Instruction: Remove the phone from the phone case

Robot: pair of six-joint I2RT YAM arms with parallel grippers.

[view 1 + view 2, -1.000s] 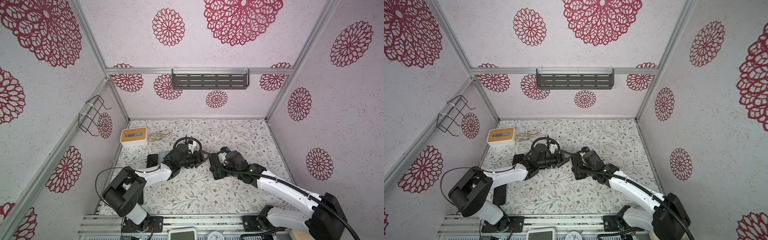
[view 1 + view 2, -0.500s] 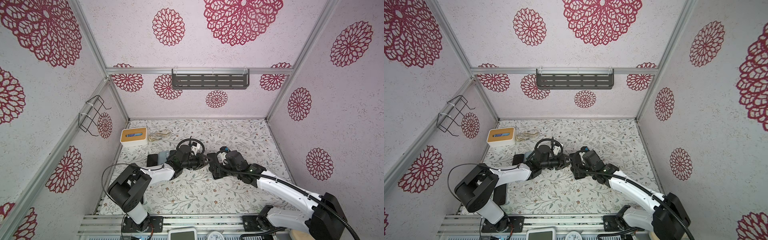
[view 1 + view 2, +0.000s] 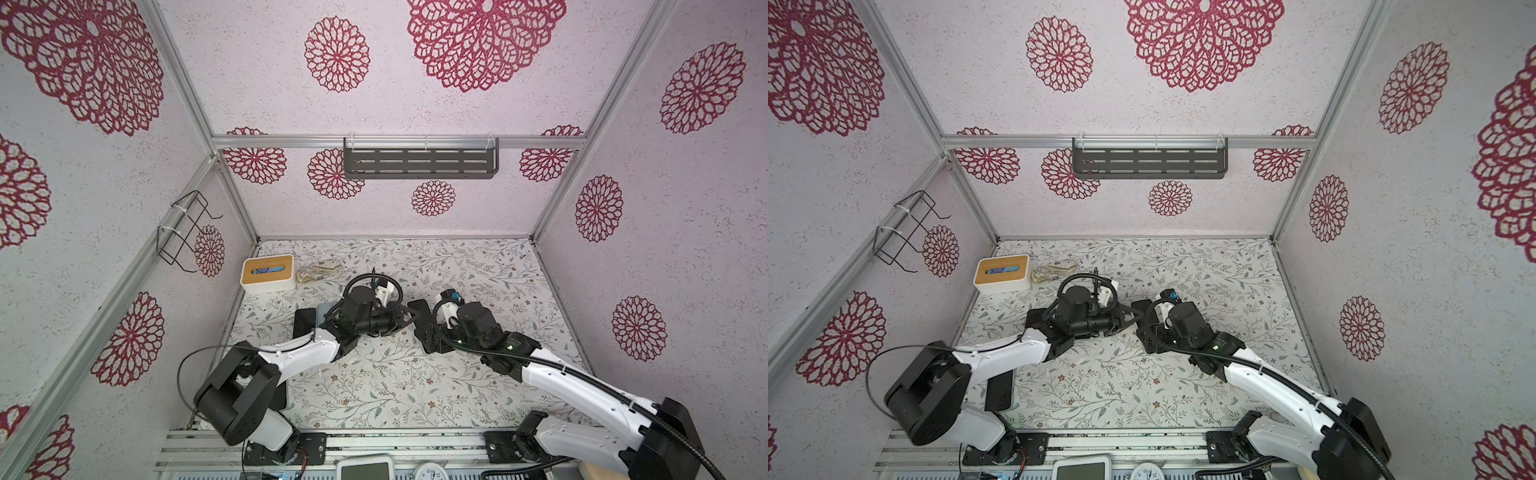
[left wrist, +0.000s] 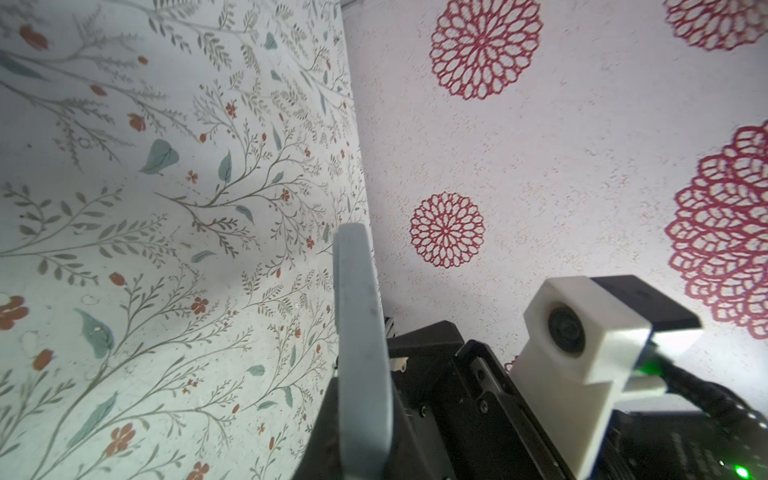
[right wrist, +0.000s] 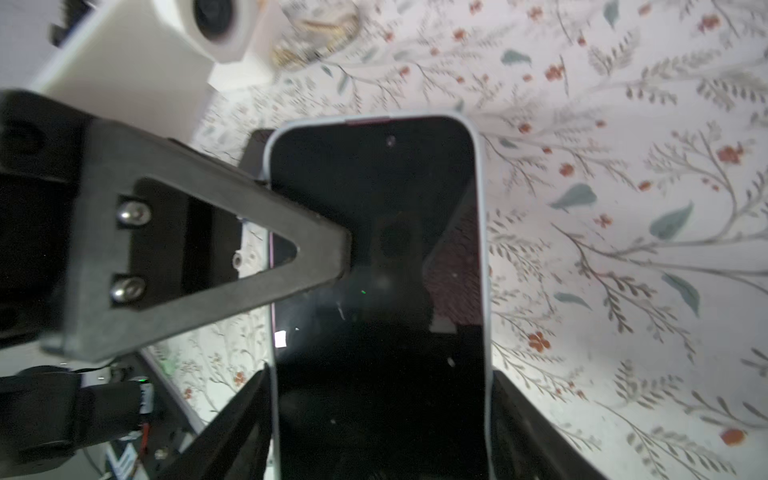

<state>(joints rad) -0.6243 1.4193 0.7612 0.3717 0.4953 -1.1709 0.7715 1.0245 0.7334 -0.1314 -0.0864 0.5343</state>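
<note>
**A:** Where does the left gripper (image 3: 407,319) stand?

**B:** It's closed on the long edge of the phone (image 5: 374,208). One finger (image 5: 328,257) lies on the dark glass. The other is hidden beneath, behind the phone case (image 4: 357,311).

**A:** And the phone itself?

**B:** It's in the middle, between the two arms, and appears to be held well above the table (image 5: 623,291). As far as I can see it sits fully in the pale case, with no corner free.

**A:** The right gripper (image 5: 380,407)?

**B:** It's clamped across the case's width at the end nearer its own arm, a finger against each long side.

**A:** So how to peel it well?

**B:** A pinch on glass and back together locks the phone into the case, I'd say. One side should take the soft rim alone. Bend one corner away gently first, then work along the edge. Go low over the table in case the phone pops out.
</note>
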